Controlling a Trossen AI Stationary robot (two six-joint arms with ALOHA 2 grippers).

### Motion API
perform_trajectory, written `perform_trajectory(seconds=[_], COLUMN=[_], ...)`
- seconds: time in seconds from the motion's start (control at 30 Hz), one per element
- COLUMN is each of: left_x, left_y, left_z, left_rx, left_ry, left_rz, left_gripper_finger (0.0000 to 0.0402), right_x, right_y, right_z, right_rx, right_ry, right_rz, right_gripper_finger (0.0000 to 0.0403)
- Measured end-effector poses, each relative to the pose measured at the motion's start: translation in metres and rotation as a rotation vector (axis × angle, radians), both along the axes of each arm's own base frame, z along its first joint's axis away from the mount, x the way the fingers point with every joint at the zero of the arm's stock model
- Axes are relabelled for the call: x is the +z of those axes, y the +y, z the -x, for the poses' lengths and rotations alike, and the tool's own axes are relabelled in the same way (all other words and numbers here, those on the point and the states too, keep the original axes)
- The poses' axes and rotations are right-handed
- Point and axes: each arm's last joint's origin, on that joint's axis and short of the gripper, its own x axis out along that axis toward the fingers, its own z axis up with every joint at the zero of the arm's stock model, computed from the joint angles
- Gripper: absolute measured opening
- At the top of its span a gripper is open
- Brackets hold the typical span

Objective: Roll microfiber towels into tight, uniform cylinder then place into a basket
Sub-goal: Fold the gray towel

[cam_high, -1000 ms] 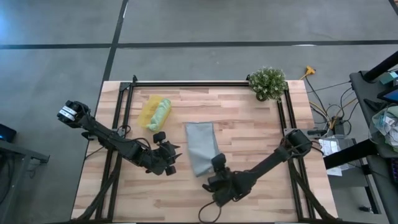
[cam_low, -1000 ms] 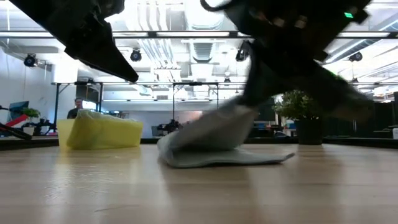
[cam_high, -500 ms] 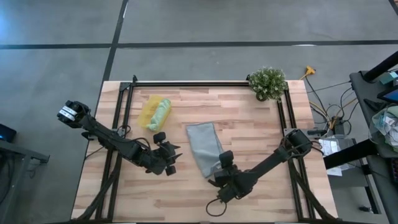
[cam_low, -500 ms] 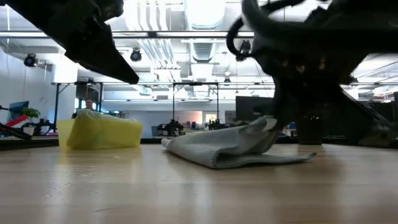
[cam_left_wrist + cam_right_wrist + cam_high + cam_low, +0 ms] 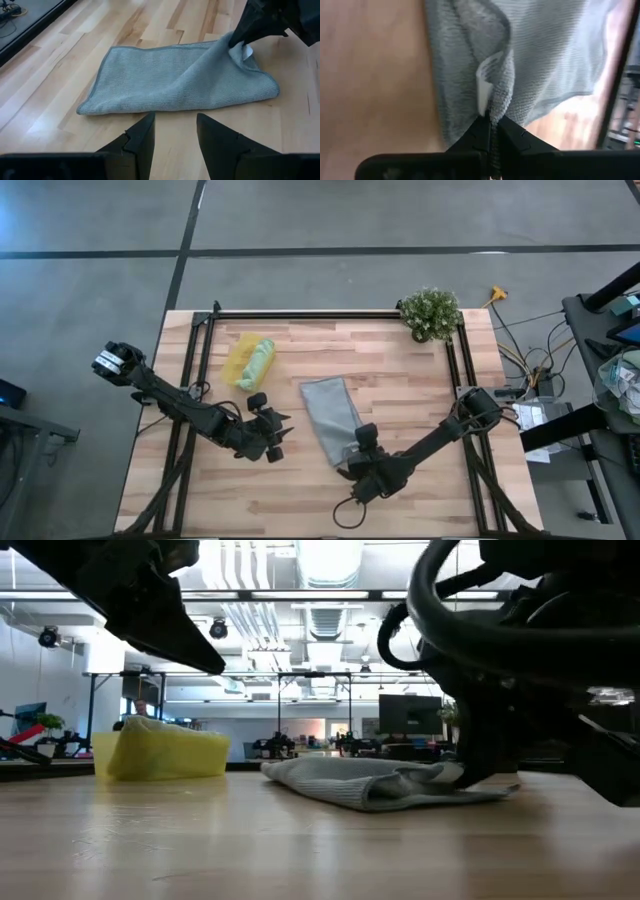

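Note:
The grey-blue microfiber towel (image 5: 328, 415) lies folded in a long strip on the table's middle, also seen in the left wrist view (image 5: 170, 82). My right gripper (image 5: 357, 452) is shut on its near end, next to a small white tag (image 5: 485, 85). My left gripper (image 5: 277, 436) hovers open to the left of the towel, its fingers (image 5: 145, 137) pointing at it with nothing between them. The yellow basket (image 5: 238, 364) stands at the far left with the rolled light green towel (image 5: 261, 363) in it. My right gripper pinches the towel's near end (image 5: 500, 107) between its two fingers, at a bunched edge beside the white tag. The fingers (image 5: 241, 34) slant down from the near right side. The held end stands a little raised and puckered; the rest of the strip lies flat on the table.
A potted plant (image 5: 430, 313) stands at the far right corner. A black frame rail (image 5: 300, 314) runs along the table's far edge and sides. Bare wood lies near the front edge and between basket and towel.
My right gripper has sunk toward the table and shifted a little toward the right edge, staying shut on the towel's near end. That end, lifted high a second ago, has come down almost flat; the far end has stayed put.

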Motion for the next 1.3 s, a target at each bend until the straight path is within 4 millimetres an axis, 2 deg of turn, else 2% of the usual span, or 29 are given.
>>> perform_trajectory(seconds=[0.3, 0.6, 1.13, 1.3], left_x=[0.0, 0.0, 0.0, 0.0], left_y=[0.0, 0.0, -0.001, -0.001], left_z=[0.0, 0.0, -0.001, -0.001], left_rx=[-0.004, -0.009, -0.013, -0.013], left_ry=[0.0, 0.002, -0.006, -0.006], left_rz=[0.004, 0.009, 0.018, 0.019], left_gripper_finger=[0.013, 0.013, 0.013, 0.013], right_x=[-0.005, -0.004, 0.016, 0.016], right_y=[0.0, 0.0, 0.015, 0.016], right_z=[0.005, 0.006, 0.015, 0.015], right_rx=[-0.036, -0.06, -0.076, -0.076], right_ry=[-0.003, -0.021, -0.106, -0.117], right_rz=[-0.024, -0.032, -0.129, -0.138], right_gripper_finger=[0.0011, 0.004, 0.0044, 0.0044])
